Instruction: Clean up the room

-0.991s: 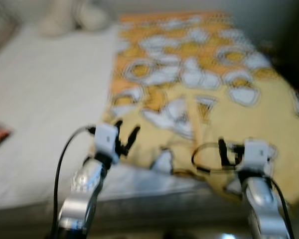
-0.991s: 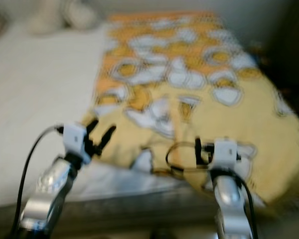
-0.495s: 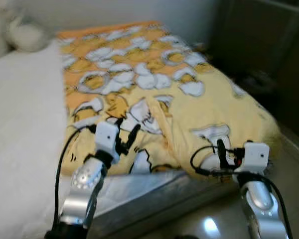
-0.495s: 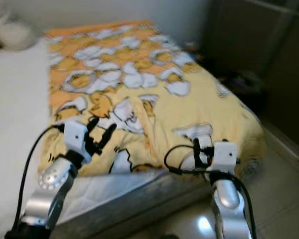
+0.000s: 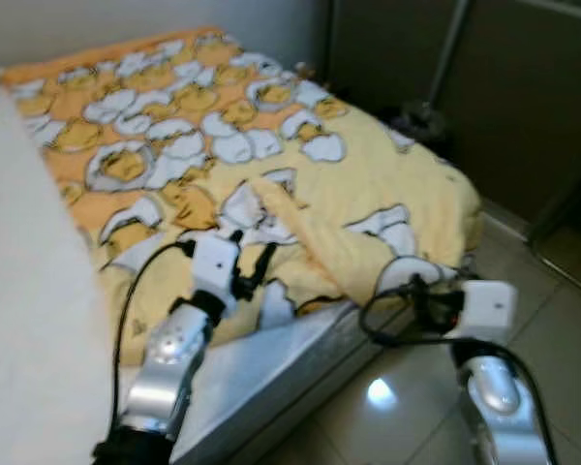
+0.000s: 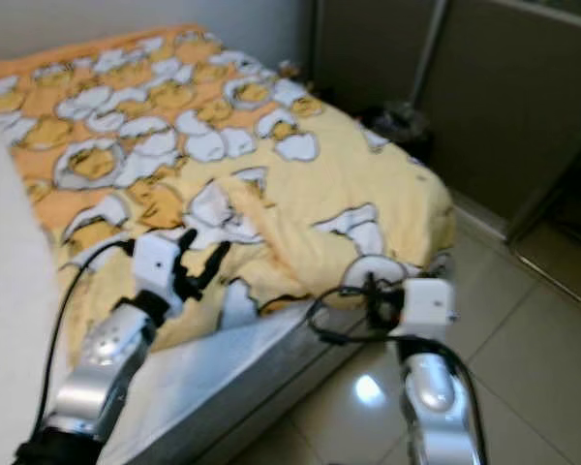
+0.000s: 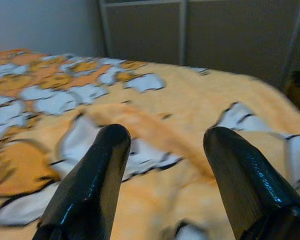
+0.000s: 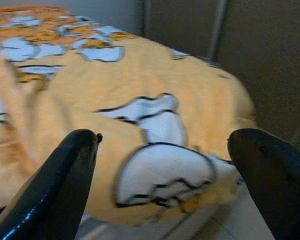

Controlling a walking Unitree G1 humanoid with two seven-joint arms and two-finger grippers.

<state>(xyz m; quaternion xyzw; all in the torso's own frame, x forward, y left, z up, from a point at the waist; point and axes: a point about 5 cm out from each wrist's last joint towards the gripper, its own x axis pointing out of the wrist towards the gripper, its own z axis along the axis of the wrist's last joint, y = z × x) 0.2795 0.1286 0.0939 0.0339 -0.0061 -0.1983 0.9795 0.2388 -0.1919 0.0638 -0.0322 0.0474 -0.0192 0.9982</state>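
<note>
— Where's the blanket?
— Spread rumpled over the bed, its edge draping toward the floor

— And the grippers?
— Left gripper hovers above the blanket's near edge, fingers apart. Right gripper is at the corner, spread wide, empty
</note>
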